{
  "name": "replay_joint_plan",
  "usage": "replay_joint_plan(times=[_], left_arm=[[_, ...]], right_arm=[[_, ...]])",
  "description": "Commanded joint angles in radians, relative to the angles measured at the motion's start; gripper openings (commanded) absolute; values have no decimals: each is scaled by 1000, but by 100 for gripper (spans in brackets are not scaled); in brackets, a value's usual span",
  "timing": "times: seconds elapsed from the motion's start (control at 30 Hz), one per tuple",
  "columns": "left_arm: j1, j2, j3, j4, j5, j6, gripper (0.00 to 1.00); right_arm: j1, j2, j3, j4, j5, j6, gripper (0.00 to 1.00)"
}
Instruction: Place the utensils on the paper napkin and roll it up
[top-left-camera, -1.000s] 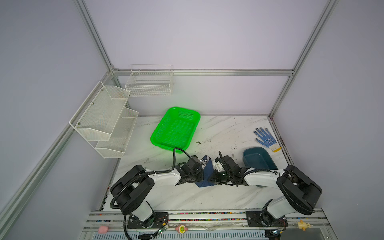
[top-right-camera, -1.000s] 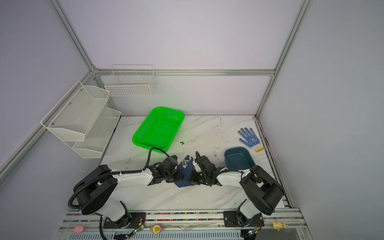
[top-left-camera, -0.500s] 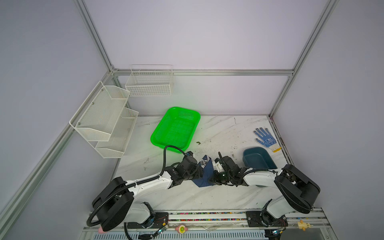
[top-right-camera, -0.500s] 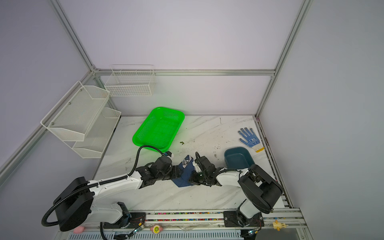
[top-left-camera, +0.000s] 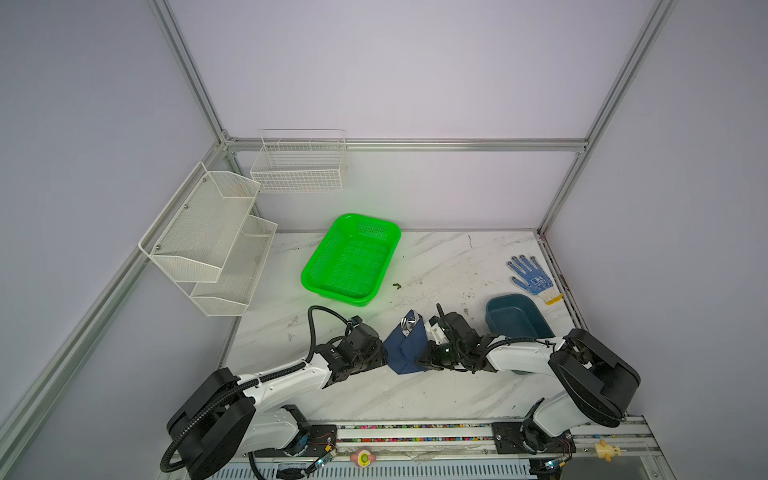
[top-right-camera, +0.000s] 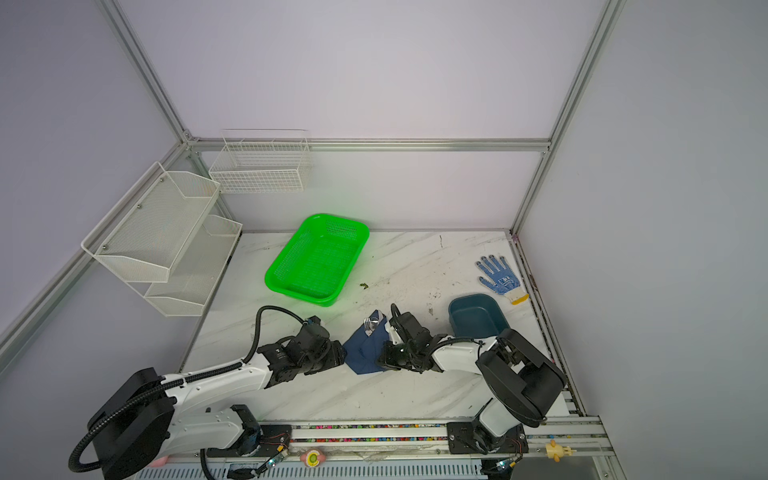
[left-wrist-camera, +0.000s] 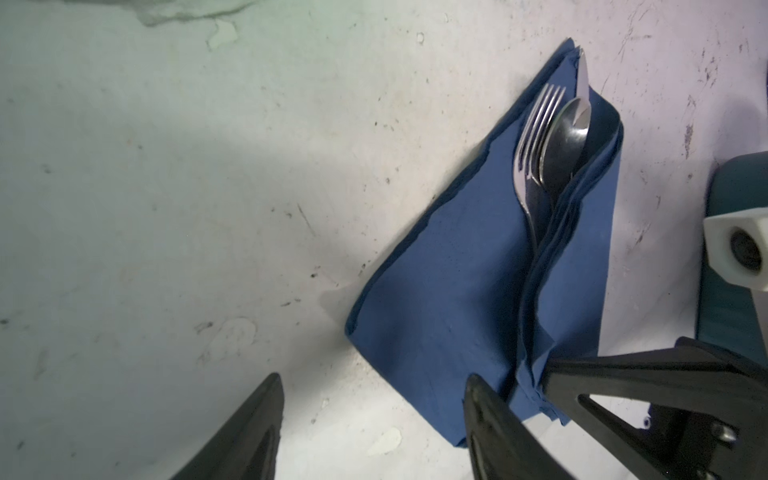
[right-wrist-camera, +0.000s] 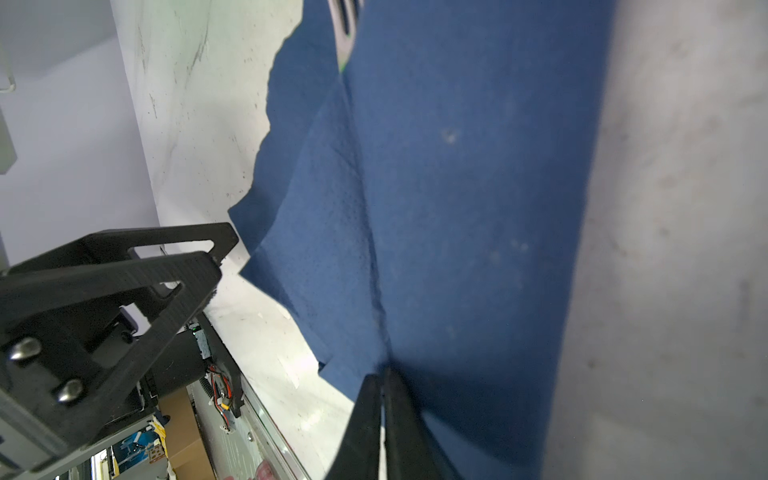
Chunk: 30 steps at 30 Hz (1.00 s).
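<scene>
Right between the two grippers lies the napkin (top-left-camera: 405, 349) (top-right-camera: 365, 351), folded over into a loose wedge on the table (top-left-camera: 415, 399). Tucked in its fold are the fork (left-wrist-camera: 536, 137), the spoon (left-wrist-camera: 567, 137) and the knife (left-wrist-camera: 582, 70), heads poking out at the end farthest from both grippers, handles hidden under the paper.

The right gripper (right-wrist-camera: 382, 374) (top-left-camera: 428, 361) has its fingers pressed together on a fold at the near edge of the napkin (right-wrist-camera: 457, 208), pinching the paper. The left gripper (left-wrist-camera: 372, 378) (top-left-camera: 380, 357) stands with its fingers spread apart and nothing between them but bare table and the napkin's corner. One finger sits at the napkin's (left-wrist-camera: 449, 299) edge, while the other is off to the side over the marble. Whether that finger touches the paper cannot be told.

Behind the right gripper's wrist sits a teal tray (top-left-camera: 494, 320), and a dotted glove (top-left-camera: 532, 278) lies beyond it. A green basket (top-left-camera: 316, 274) rests well ahead of the left gripper.
</scene>
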Motion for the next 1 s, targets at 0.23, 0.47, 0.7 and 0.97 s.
replay_joint_plan(times=[0.23, 0.47, 0.7, 0.97], left_arm=[[18, 76, -40, 172, 43, -63, 55], [21, 96, -75, 228, 38, -116, 44], [21, 101, -111, 303, 45, -150, 34], [22, 95, -96, 366, 70, -143, 15]], right_arm=[[4, 15, 0, -6, 17, -1, 10], [4, 21, -9, 4, 16, 6, 10], [4, 19, -9, 3, 16, 8, 10], [4, 5, -18, 37, -21, 9, 11]])
